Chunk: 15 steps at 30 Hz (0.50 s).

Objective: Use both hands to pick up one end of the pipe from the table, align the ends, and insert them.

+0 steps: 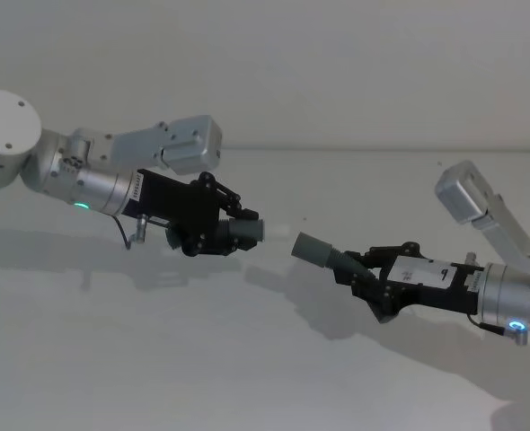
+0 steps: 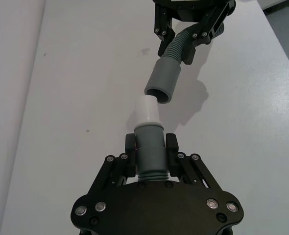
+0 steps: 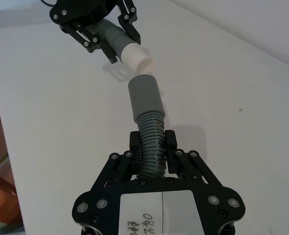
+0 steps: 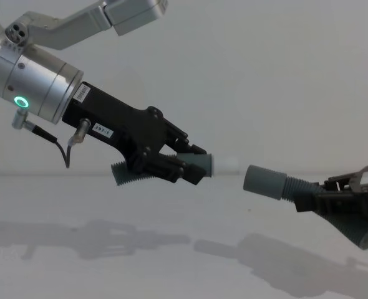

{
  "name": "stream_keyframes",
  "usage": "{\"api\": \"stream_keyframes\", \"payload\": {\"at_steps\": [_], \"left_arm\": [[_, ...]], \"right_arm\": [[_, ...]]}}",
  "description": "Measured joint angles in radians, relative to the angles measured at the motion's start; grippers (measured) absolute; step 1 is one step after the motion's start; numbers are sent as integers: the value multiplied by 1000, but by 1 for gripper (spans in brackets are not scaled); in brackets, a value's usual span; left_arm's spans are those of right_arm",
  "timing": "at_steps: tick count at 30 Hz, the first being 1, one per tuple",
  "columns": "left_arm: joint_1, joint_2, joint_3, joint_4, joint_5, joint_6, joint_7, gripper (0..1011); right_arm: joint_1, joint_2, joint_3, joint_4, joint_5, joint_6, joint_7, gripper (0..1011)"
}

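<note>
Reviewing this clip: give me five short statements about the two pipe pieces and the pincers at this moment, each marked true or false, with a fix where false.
1. The left pincer grips the piece with the whitish tip. True.
2. The right pincer grips its piece on the smooth wide cuff. False: it clamps the ribbed body behind the cuff.
3. The tip is already seated inside the cuff. False: in the chest view a gap separates them.
4. Both pieces are held off the table. True: their shadows lie on the surface below.
5. The cuff's open mouth points away from the tip. False: it faces the tip.
</note>
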Motion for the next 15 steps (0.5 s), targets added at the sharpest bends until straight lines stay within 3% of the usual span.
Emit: {"api": "stream_keyframes", "payload": {"at_steps": [15], "left_arm": [[-16, -15, 13, 34, -9, -10, -3, 343]], "right_arm": [[14, 4, -9, 1, 17, -2, 2, 283]]}}
